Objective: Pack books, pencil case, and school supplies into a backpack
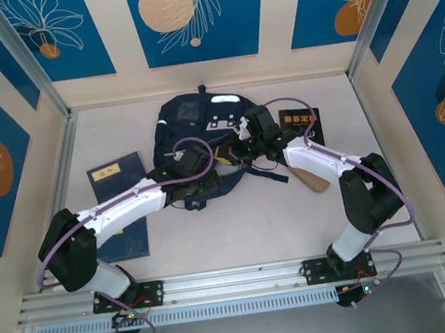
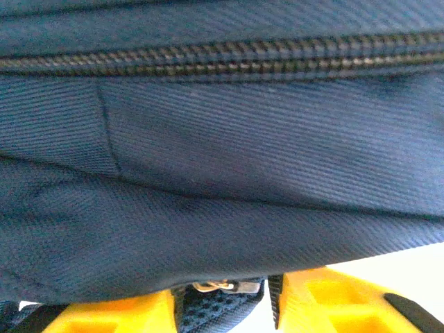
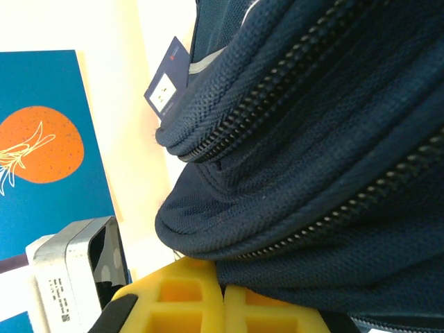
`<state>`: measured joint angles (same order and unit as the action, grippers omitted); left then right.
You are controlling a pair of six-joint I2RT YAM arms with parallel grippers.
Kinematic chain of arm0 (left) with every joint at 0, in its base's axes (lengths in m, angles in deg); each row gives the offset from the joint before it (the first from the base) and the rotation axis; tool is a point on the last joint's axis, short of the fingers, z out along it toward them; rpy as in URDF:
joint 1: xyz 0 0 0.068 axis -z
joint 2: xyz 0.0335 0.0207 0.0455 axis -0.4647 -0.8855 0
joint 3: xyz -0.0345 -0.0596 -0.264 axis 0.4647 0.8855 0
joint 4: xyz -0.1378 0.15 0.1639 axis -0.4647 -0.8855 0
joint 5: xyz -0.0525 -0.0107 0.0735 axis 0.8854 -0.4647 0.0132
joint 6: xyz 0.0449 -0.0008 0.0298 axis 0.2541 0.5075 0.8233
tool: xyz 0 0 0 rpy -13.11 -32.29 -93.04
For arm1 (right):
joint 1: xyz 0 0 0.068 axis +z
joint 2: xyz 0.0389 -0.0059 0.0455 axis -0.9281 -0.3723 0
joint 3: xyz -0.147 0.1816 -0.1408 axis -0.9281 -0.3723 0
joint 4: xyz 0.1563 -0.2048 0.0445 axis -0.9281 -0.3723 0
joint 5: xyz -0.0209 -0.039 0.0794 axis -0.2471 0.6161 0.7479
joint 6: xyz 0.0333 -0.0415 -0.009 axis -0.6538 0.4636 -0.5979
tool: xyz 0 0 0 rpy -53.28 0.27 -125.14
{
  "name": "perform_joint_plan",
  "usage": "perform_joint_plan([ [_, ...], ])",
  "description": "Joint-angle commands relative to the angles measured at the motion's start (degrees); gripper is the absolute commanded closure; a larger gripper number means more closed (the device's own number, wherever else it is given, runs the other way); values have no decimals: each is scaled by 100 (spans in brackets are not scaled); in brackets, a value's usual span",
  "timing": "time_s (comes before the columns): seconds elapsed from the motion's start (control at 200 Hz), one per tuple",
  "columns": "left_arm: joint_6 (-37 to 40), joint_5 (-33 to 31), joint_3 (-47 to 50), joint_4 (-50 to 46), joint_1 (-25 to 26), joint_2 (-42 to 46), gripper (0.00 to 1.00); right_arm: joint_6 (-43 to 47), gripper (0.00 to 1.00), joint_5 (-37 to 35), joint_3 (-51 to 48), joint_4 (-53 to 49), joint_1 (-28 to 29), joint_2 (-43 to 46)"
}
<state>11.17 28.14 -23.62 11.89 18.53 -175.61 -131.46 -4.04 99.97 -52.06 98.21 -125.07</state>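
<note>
The backpack (image 1: 193, 117), seen from the top camera, lies flat at the middle of the table (image 1: 246, 228). Its long axis runs from the back wall toward the arms, with a small carry loop at the far end and dark straps trailing off the near right corner. A dark blue book (image 1: 115, 177) with a yellow label lies just left of it. A black book (image 1: 301, 125) with yellow-orange characters lies just right of it, with a tan flat object (image 1: 311, 179) nearer the arms. The left gripper (image 1: 195, 187) is at the backpack's near edge and the right gripper (image 1: 251, 124) at its right side. From above, neither gap can be read.

The left wrist camera is close on navy fabric, with a closed zipper (image 2: 222, 61) running level across the top. The yellow fingers (image 2: 326, 302) stand a narrow way apart with blue mesh and a small metal piece (image 2: 215, 284) in the gap. I cannot tell whether they pinch it.

The right wrist camera shows two zippers slanting up to the right and a dark hang tag (image 3: 168, 80). Its yellow fingers (image 3: 187, 298) are pressed together under the bulging fabric.
</note>
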Motion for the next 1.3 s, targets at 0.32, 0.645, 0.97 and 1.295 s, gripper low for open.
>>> perform_joint_plan([
  [0.32,-81,-629,133,-416,41,355,82,134,94,217,239,-13,104,126],
  [0.645,262,-260,63,-108,33,109,83,135,94,211,283,14,157,73],
  [0.97,423,-498,40,-92,28,-51,87,176,94,235,283,14,158,75],
  [1.295,611,76,-253,-281,-94,304,100,870,95,-509,202,-603,373,-30],
])
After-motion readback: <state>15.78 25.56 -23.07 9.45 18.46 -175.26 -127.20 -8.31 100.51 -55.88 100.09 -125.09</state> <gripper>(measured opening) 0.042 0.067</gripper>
